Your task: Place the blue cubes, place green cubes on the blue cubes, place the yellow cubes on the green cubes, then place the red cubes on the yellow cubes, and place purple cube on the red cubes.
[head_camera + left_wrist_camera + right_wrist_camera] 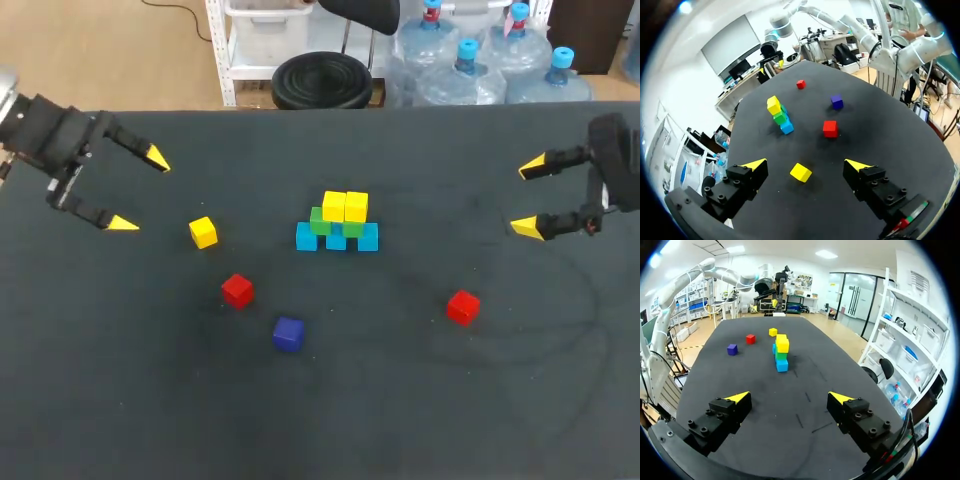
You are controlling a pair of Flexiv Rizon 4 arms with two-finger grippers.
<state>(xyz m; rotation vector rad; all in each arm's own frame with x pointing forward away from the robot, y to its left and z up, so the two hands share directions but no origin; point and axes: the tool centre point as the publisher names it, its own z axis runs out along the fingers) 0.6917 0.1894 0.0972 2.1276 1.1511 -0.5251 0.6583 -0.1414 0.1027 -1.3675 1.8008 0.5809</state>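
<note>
Currently: stack at mid-worktop [450, 400], blue cubes [337, 238] at base, green cubes [321, 221] above, two yellow cubes [345, 206] on top. Seemingly outstanding: loose yellow cube [203, 232] leftward; left red cube [237, 290], right red cube [462, 306], purple cube [287, 333] nearer the front edge. Left pincer [141, 192], right pincer [528, 198]: agape, empty, at side edges

Item: 1 black matte rectangular tabletop [150, 400], spanning the head view side to side; several short dark scuff marks [799, 421] on it; soft, even light.
</note>
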